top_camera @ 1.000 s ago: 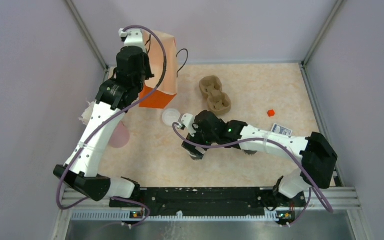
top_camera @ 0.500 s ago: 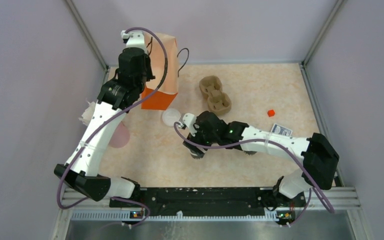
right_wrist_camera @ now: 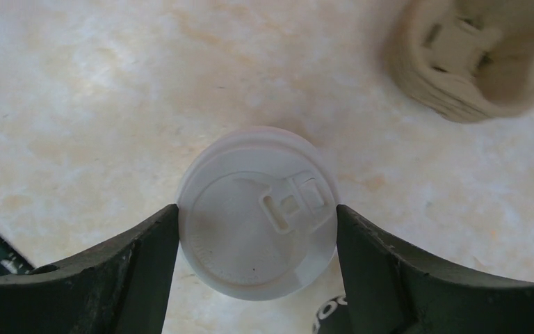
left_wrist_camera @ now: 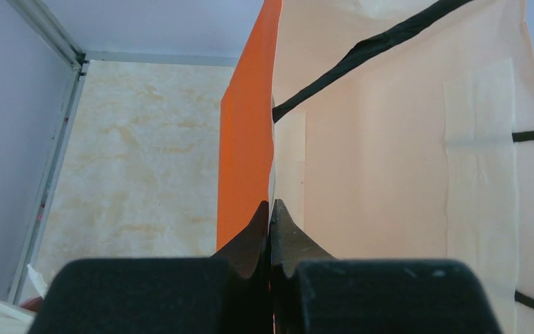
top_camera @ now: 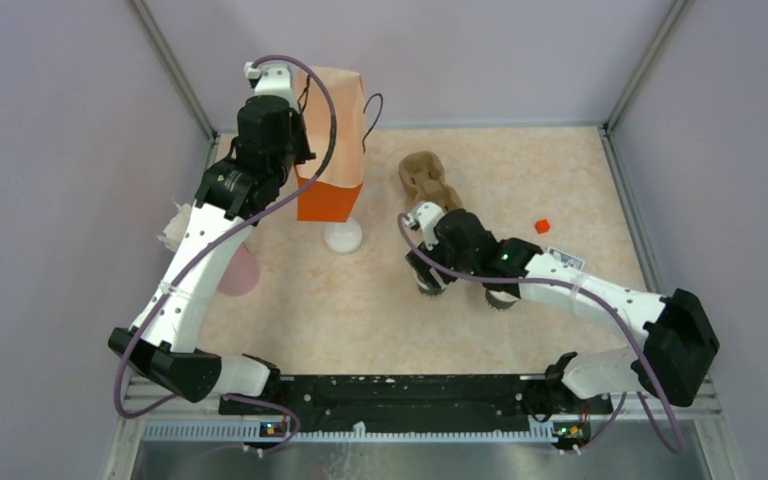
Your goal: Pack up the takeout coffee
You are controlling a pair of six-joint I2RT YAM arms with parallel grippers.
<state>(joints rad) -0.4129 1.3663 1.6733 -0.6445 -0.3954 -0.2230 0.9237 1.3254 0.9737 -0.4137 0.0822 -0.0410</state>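
Takeout coffee (right_wrist_camera: 254,240) clasped by right gripper (right_wrist_camera: 257,209), tray (right_wrist_camera: 473,62) at one o'clock; we saw left gripper (left_wrist_camera: 271,207) pinching bag (left_wrist_camera: 389,174).

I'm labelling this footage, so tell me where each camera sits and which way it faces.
Top external: above and behind the arm bases, looking down on the beige marbled table; both arms visible.
Left wrist: on the left arm, facing along the left gripper, shut on the tall orange paper bag's edge.
Right wrist: looking down past the right gripper, whose fingers flank a white-lidded paper cup.
Shared: bag in top and left wrist; brown pulp tray in top and right wrist.
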